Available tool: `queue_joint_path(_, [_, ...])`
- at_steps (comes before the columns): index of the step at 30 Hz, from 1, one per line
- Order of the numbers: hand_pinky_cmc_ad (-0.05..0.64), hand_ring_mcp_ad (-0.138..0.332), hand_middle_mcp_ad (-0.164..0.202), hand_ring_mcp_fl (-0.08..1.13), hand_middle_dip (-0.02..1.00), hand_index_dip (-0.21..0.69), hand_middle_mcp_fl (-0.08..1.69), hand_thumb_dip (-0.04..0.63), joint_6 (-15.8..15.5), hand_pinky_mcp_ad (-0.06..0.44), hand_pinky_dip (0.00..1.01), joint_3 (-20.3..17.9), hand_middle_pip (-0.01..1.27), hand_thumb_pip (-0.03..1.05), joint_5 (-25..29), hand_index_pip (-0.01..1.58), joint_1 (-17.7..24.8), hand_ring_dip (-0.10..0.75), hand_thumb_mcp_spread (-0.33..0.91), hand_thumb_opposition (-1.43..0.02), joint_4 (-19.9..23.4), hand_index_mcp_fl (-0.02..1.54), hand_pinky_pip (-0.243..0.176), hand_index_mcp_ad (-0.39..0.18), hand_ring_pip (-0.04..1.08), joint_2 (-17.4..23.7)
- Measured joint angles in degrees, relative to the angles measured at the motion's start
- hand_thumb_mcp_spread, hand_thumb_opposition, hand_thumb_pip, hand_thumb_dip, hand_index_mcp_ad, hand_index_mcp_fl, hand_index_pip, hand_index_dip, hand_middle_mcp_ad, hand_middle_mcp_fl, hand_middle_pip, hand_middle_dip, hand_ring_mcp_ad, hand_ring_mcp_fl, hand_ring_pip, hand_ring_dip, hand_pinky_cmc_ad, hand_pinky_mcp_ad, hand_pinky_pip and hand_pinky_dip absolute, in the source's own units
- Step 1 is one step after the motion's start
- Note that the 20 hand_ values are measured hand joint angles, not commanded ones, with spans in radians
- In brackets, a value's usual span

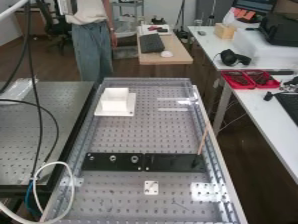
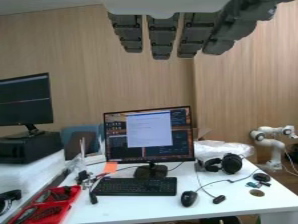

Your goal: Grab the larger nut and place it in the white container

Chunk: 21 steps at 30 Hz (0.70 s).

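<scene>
Larger nut (image 1: 113, 158), one, stands on the flat black bar (image 1: 120, 165), the middle one of three small round metal parts in a row, with one smaller nut (image 1: 91, 158) to the view's left and one bearing (image 1: 134, 159) to the right, gaps between all three. One white container (image 1: 115, 103) stands upright on a white base (image 1: 128, 110), near the bench's far end and close to its left rail; a broad stretch of perforated benchtop (image 1: 126, 135) lies between it and the bar. One thin stick (image 1: 202, 141) slants up near the right rail, and one small white plate (image 1: 151, 188) lies on the near side of the bar. In the wrist view the hand (image 2: 163, 35) is open, its fingers straight, holding nothing.
</scene>
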Motion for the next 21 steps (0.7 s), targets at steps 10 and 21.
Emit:
queue_joint_path(10, [0.147,0.065,0.063,0.01,0.11,0.063,0.01,0.066,0.1,0.147,0.3,-0.1,0.09,0.35,0.1,0.02,0.0,0.066,0.23,-0.38,0.1,0.02,-0.012,-0.038,0.05,0.1])
queue_joint_path(21, [0.367,0.143,0.068,0.0,0.21,0.117,0.01,0.08,-0.5,0.314,0.53,-1.9,0.13,0.37,1.1,0.07,0.1,0.134,0.26,-0.65,1.3,0.02,-0.075,-0.054,0.07,0.5])
